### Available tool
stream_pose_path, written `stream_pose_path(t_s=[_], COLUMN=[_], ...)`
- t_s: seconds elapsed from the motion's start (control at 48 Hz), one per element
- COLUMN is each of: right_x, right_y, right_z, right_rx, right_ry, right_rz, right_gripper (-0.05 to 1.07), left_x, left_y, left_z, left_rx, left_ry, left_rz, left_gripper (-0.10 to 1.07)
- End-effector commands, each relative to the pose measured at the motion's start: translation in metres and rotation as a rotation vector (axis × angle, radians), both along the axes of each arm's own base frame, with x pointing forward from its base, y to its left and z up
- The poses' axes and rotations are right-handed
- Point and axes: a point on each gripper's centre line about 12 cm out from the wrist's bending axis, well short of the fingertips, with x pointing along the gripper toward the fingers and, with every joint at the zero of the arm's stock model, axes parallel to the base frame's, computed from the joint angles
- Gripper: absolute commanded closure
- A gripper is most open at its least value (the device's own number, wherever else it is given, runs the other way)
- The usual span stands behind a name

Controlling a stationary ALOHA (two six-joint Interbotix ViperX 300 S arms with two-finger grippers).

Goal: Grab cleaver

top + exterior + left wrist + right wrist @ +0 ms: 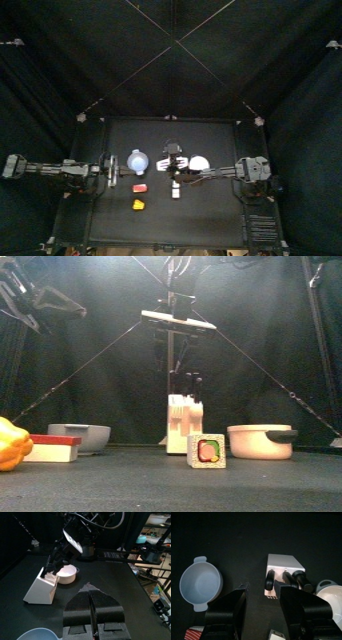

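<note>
A white knife block [283, 566] stands mid-table [171, 163], with three dark handles [286, 578] sticking out of its top. The cleaver's blade is hidden in the block, and I cannot tell which handle belongs to it. My right gripper [266, 591] hangs open just above the block, its jaws on either side of the nearest handle [270, 581] and touching nothing. In the front view the handles [189, 384] show above the block [185, 426]. My left gripper [89, 588] is shut and empty, resting left of the block [110, 168].
A pale blue bowl [199, 582] sits left of the block and a white handled pot [261, 441] right of it. Toward the front edge lie a red block [54, 448], a yellow piece [11, 444] and a small white-and-yellow piece [206, 450].
</note>
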Motion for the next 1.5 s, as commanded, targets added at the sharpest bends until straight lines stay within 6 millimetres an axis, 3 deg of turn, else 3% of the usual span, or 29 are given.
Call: stream_pose_path(t_s=[0.0,0.396,0.812,1.479], right_x=[-0.003,-0.006,-0.006,-0.006], right_y=[-0.007,-0.017,-0.020,-0.020], right_z=[0.013,0.003,-0.003,-0.002], right_rx=[-0.002,0.025,0.034,0.036], right_ry=[-0.029,-0.007,0.005,0.002], right_rz=[-0.014,-0.047,-0.058,-0.058], right_gripper=[0.23,0.25,0.44,0.45], left_x=[0.002,0.002,0.001,0.001], left_y=[0.001,0.002,0.002,0.002], left_z=[0.004,0.004,0.003,0.003], left_rx=[0.005,0.005,0.005,0.002], left_ry=[-0.012,-0.011,-0.009,-0.009], left_rz=[0.002,0.007,0.010,0.011], left_gripper=[1.00,1.00,1.00,1.00])
